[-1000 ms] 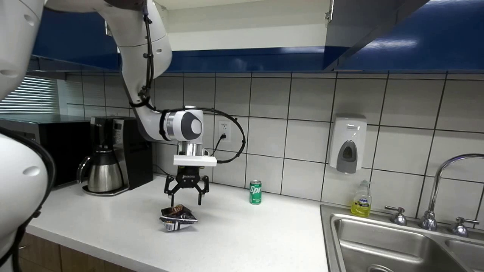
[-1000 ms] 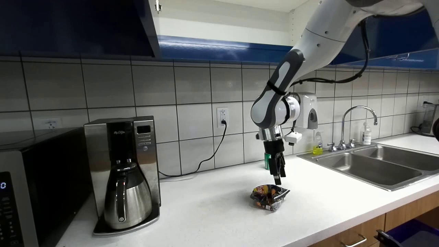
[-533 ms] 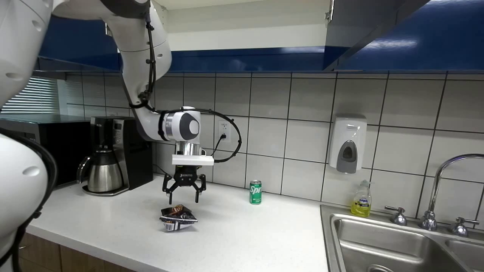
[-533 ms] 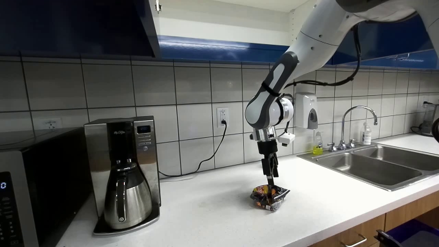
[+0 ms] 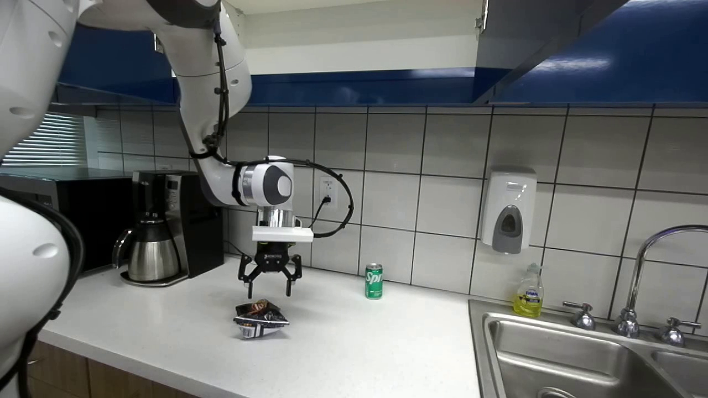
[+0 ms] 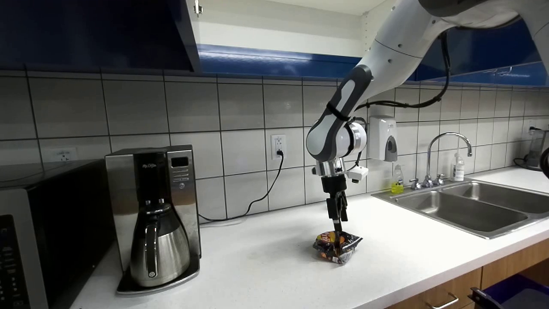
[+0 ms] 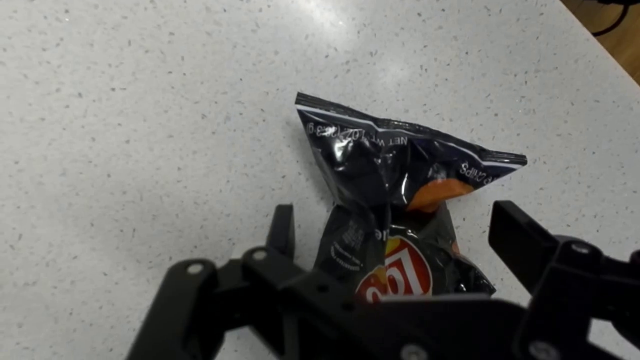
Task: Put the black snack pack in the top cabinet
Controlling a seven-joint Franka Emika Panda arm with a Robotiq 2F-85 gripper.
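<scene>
The black snack pack [image 5: 260,318] lies crinkled on the white counter and also shows in an exterior view [image 6: 336,246]. In the wrist view the pack [image 7: 365,175] has a red logo and white print, its lower part hidden behind the gripper body. My gripper [image 5: 269,294] is open and empty above the pack. In the wrist view the fingers [image 7: 392,215] stand apart on either side of the pack, with counter showing between each finger and the pack. The top cabinet [image 5: 359,88] is open above, white inside with dark blue doors, and shows in an exterior view [image 6: 279,60].
A green can [image 5: 374,282] stands near the tiled wall. A coffee maker [image 6: 154,214] and a microwave [image 6: 55,227] stand at one end. A steel sink [image 5: 564,354] with a faucet and a yellow soap bottle [image 5: 528,296] is at the other. A soap dispenser [image 5: 509,210] hangs on the wall.
Over the last second my open gripper has shifted sideways over the pack. Since half a second ago it has hardly moved. The pack has stayed in place.
</scene>
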